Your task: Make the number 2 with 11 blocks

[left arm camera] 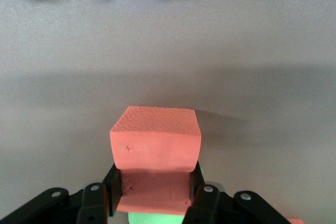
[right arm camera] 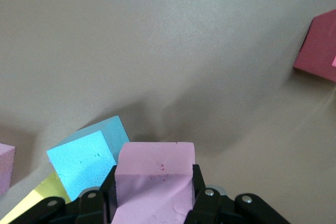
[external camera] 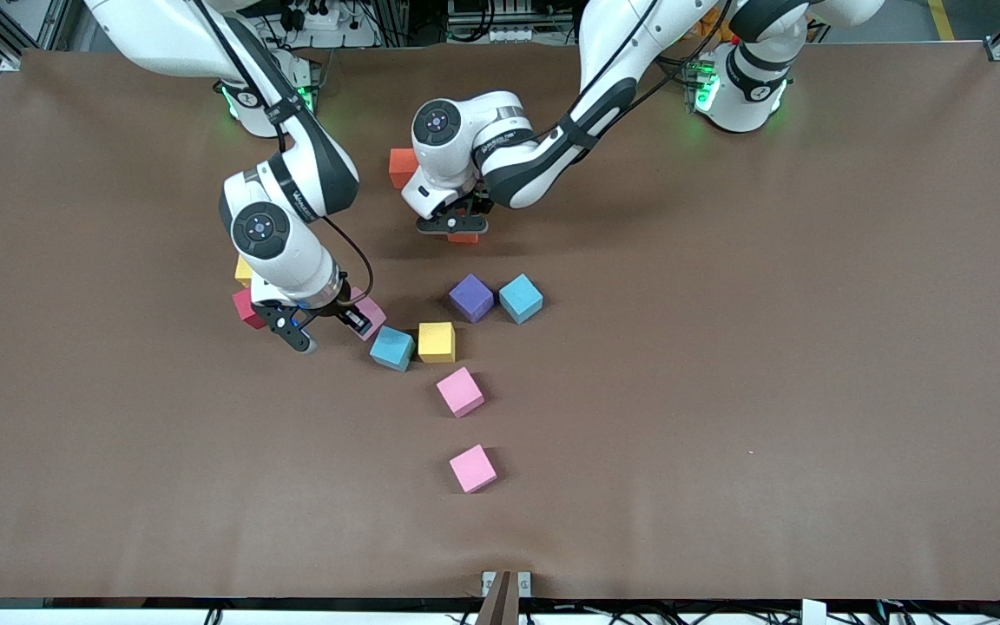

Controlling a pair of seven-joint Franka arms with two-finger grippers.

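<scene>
My left gripper [external camera: 455, 227] [left arm camera: 155, 182] is shut on an orange block [external camera: 463, 238] [left arm camera: 155, 145], low over the table just nearer the front camera than a second orange block [external camera: 402, 167]. My right gripper [external camera: 354, 319] [right arm camera: 155, 187] is shut on a dull mauve-pink block [external camera: 372, 311] [right arm camera: 155, 174], beside a light blue block [external camera: 392, 348] [right arm camera: 86, 161] that touches a yellow block [external camera: 437, 342]. A purple block [external camera: 471, 298] and another light blue block [external camera: 521, 298] sit side by side. A red block [external camera: 247, 308] [right arm camera: 319, 48] and a yellow block [external camera: 243, 271] are partly hidden under the right arm. No number 2 shape shows.
Two brighter pink cubes lie nearer the front camera, one [external camera: 460, 391] just past the yellow block and one [external camera: 473, 469] nearer still. Brown cloth [external camera: 726, 391] covers the table, with bare stretches toward the left arm's end.
</scene>
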